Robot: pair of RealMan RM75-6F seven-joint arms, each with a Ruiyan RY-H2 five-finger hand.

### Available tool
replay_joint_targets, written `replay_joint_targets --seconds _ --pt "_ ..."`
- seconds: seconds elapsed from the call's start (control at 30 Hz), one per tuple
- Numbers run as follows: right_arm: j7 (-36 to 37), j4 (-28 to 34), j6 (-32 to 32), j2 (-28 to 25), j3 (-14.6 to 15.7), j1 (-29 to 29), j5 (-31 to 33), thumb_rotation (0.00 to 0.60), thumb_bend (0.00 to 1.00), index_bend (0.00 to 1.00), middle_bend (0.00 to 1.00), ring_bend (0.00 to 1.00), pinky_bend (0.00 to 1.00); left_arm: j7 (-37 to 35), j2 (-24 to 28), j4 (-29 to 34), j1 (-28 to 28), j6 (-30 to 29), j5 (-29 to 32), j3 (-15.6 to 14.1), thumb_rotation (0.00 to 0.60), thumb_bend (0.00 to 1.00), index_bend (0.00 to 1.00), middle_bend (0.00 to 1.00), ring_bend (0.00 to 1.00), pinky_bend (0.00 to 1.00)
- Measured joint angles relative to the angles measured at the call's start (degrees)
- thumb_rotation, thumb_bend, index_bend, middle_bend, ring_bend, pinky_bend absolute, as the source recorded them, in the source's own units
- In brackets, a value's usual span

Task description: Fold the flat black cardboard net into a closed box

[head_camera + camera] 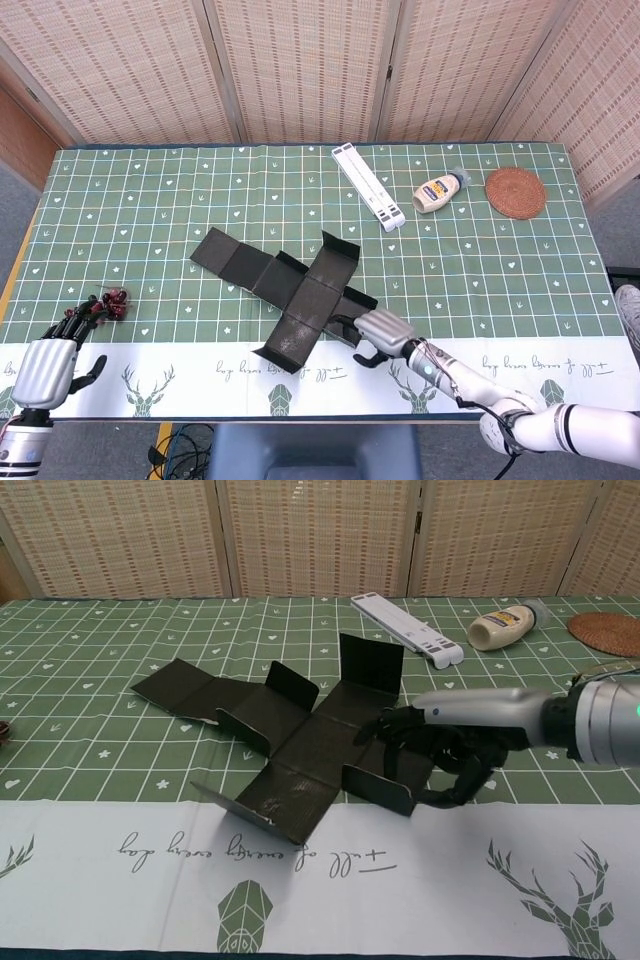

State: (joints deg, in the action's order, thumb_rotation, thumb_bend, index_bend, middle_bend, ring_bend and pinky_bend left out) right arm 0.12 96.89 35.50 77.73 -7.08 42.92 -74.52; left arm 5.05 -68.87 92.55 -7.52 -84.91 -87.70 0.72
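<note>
The black cardboard net [290, 285] lies near the middle of the table [150, 200], on the green checked cloth close to its white front border. It is cross-shaped: one long strip runs from far-left to near-right, and a shorter strip crosses it. Several flaps stand partly raised — the far flap [370, 663] is nearly upright in the chest view, and small side flaps are tilted up along the strip.

The right hand [440, 745] reaches in from the right side and rests on the right end of the net. Its dark fingers [400, 725] lie on the cardboard panel, with the thumb curled below beside a low raised flap [378, 788]. Whether the fingers actually pinch the cardboard or only press on it cannot be told from either view.

The left hand [55, 360] sits at the front-left table edge, well apart from the net, fingers spread and holding nothing. Small dark red objects [113, 300] lie just beyond its fingertips.

At the far side of the table: a white folding stand [368, 186], a squeeze bottle [440, 190] lying on its side, and a round woven coaster [515, 192]
</note>
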Motion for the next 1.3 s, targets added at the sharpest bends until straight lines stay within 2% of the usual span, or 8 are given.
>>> replay_joint_targets --seconds 0.1,0.2,0.53,0.87,1.17,1.3 --pt "-2.28 -0.32 4.0 -0.17 -0.47 0.05 -2.55 0.6 0.42 0.1 0.33 0.83 0.97 -0.17 0.12 -0.11 0.07 0.03 0.03 0.05 0.6 0.31 0.21 0.14 0.22 0.36" --pt "-6.14 -1.93 5.43 0.55 -1.43 1.25 -3.18 0.6 0.42 0.1 0.32 0.83 0.97 -0.24 0.21 -0.08 0.1 -0.01 -0.13 0.08 0.6 0.31 0.21 0.14 0.22 0.36" --pt "-18.76 -12.52 0.74 8.78 -4.54 12.03 0.74 0.6 0.66 0.11 0.27 0.83 0.98 -0.7 0.99 0.33 0.8 -0.74 -0.55 -0.13 0.6 0.31 0.21 0.14 0.22 0.36" --pt "-25.52 -26.56 -4.6 18.17 -5.12 20.64 9.21 0.6 0.8 0.11 0.24 0.83 0.98 -1.89 1.7 0.18 1.94 -1.26 -0.26 -0.56 0.6 0.31 0.2 0.14 0.22 0.36" --pt "-31.27 -38.21 -8.13 24.54 -4.13 27.52 18.57 0.6 0.84 0.11 0.22 0.83 0.98 -2.76 2.23 0.0 2.62 -1.58 -0.08 -0.65 0.6 0.31 0.21 0.14 0.22 0.36" --pt "-35.63 -39.96 -7.7 25.39 -2.63 29.14 23.89 0.6 0.84 0.1 0.22 0.83 0.98 -3.25 2.07 -0.49 2.75 -1.47 -0.15 -0.75 0.6 0.31 0.21 0.14 0.22 0.36"
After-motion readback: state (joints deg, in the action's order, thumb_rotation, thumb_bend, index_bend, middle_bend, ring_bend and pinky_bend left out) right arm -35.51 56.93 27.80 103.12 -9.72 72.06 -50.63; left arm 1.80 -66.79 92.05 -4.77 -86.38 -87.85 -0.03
